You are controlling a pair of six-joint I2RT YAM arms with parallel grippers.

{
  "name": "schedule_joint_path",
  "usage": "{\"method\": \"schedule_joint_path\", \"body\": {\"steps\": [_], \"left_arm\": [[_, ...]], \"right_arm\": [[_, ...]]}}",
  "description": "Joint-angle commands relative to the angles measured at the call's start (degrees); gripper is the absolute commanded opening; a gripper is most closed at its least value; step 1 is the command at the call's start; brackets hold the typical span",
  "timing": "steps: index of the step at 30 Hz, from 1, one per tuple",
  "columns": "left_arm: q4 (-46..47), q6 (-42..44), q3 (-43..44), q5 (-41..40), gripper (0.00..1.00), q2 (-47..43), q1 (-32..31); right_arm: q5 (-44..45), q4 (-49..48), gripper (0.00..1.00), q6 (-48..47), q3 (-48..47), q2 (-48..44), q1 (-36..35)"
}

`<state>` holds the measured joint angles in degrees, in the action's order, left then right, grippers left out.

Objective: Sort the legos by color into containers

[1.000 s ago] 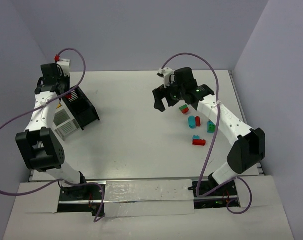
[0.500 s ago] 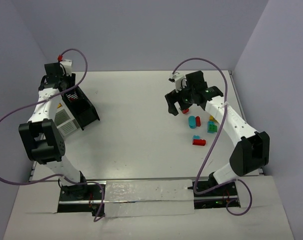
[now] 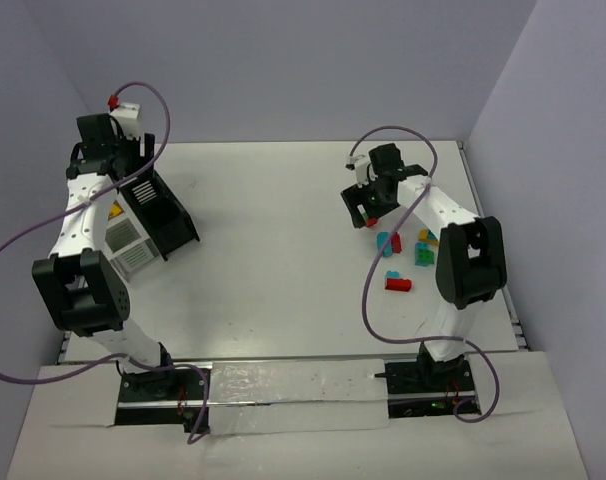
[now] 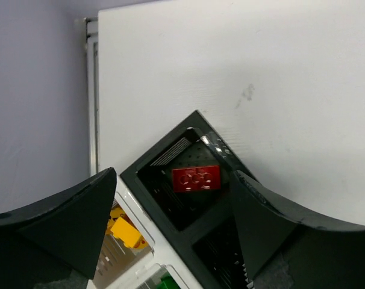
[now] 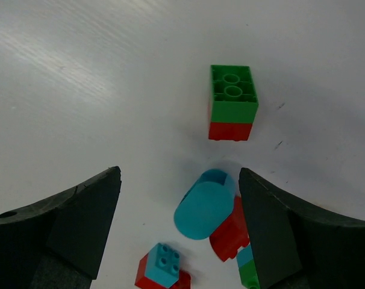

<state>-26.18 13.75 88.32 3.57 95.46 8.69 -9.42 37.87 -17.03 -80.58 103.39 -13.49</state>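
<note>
My left gripper [image 4: 173,180] [image 3: 121,182] hangs open above the containers [image 3: 153,225]. Below it a red lego [image 4: 196,179] lies in the black bin [image 4: 152,180]. The white bin [image 4: 125,198] beside it holds a yellow lego [image 4: 127,232], and a green one [image 4: 164,282] shows at the frame's bottom edge. My right gripper [image 5: 179,174] [image 3: 366,205] is open over the loose legos: a green-on-red brick [image 5: 232,102], a rounded cyan piece [image 5: 205,205] leaning on a red one [image 5: 230,235], and a cyan-on-red brick [image 5: 163,266]. Nothing sits between its fingers.
More legos lie right of the right gripper: a yellow one [image 3: 424,236], a teal-green one [image 3: 421,256] and a red one [image 3: 398,284]. The white table [image 3: 273,250] ends at purple walls behind and at both sides. Cables loop over both arms.
The left gripper has opened over the black bin, where the red lego now lies. The right gripper has swung right, over the loose legos, its jaws a little narrower.
</note>
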Motion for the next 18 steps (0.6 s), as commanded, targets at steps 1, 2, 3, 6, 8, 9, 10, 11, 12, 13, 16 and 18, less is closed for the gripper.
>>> {"method": "schedule_joint_path", "body": {"steps": [1,2,3,6,8,9,10,11,12,13,16,18], "left_arm": [[-0.6,-1.4,0.7,9.5,0.89,-8.8,0.1],[-0.7,-1.7,0.1,11.1,0.91,-10.2,0.0],[-0.8,-1.9,-0.2,11.6,0.91,-10.9,-0.1],[-2.1,-2.5,-0.2,13.8,0.91,-12.3,-0.5],[-3.1,-2.7,0.0,14.5,0.91,-12.7,-0.5],[-3.4,-2.8,0.0,14.7,0.91,-13.0,-0.5],[-3.6,-2.9,0.0,15.0,0.91,-13.3,-0.4],[-3.9,-2.9,0.0,15.2,0.91,-13.5,-0.5],[-4.0,-2.9,-0.2,15.3,0.91,-13.8,-0.5],[-4.1,-3.0,-0.3,15.3,0.92,-13.9,-0.4],[-4.4,-3.0,-0.6,15.4,0.92,-14.1,-0.5],[-4.5,-3.2,-0.5,15.6,0.92,-14.0,-0.4]], "right_arm": [[1.9,-3.0,0.85,-0.6,-4.5,3.6,2.6],[1.9,-3.6,0.84,-0.8,-4.9,4.8,2.9],[2.0,-3.8,0.84,-0.8,-5.0,5.6,3.1],[1.9,-4.9,0.79,-1.0,-6.1,7.9,3.3],[1.7,-5.1,0.73,-0.9,-6.8,9.4,3.3],[1.5,-5.3,0.69,-0.9,-7.2,10.3,3.3],[1.3,-5.5,0.66,-1.0,-7.6,11.0,3.3],[1.2,-5.6,0.64,-1.0,-7.7,11.7,3.3],[1.0,-5.7,0.61,-1.2,-7.8,12.2,3.3],[0.9,-5.9,0.58,-1.4,-7.7,12.4,3.3],[1.0,-6.3,0.54,-1.6,-7.5,13.1,3.3],[1.2,-6.3,0.54,-1.8,-7.3,13.7,3.4]]}}
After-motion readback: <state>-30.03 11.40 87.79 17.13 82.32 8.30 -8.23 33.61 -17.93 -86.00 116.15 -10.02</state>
